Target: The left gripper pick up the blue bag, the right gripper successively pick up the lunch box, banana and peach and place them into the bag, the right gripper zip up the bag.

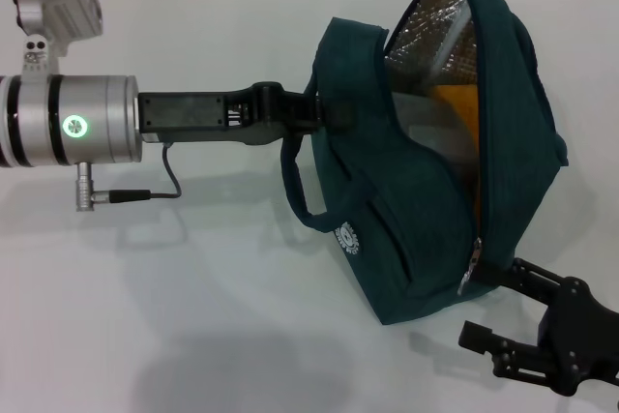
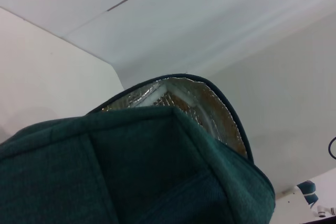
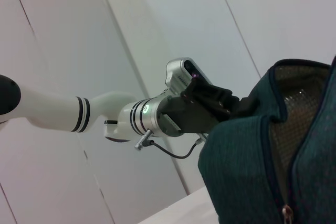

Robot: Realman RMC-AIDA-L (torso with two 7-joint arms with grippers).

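- Head view: you have one blue bag right of centre, held off the white table. One left gripper comes in from the left edge at mid-height, and its fingers are clamped on the bag's left side by the handle strap.
- The bag's mouth gapes at the upper right of the frame, showing silver foil lining. Below the foil sits a yellow-orange patch, probably the banana, though most of it is hidden by the bag wall. You cannot see the lunch box or the peach from here.
- One right gripper sits at the lower right. Its upper finger reaches the metal zipper pull at the bottom of the zip; the gripper is open, so it does not pinch the pull. Its body is cut off by the right and bottom edges.
- Open table lies across the lower left and along the top left.
- Left wrist view: one stretch of the bag's teal cloth fills the lower half, with a crescent of foil lining above it. The gripper's own fingers do not show. White wall fills the rest.
- Right wrist view: the left gripper at centre holds the bag's upper edge. The open zip runs down the right side, with the pull at the bottom edge. The bag is cut off at right and bottom.
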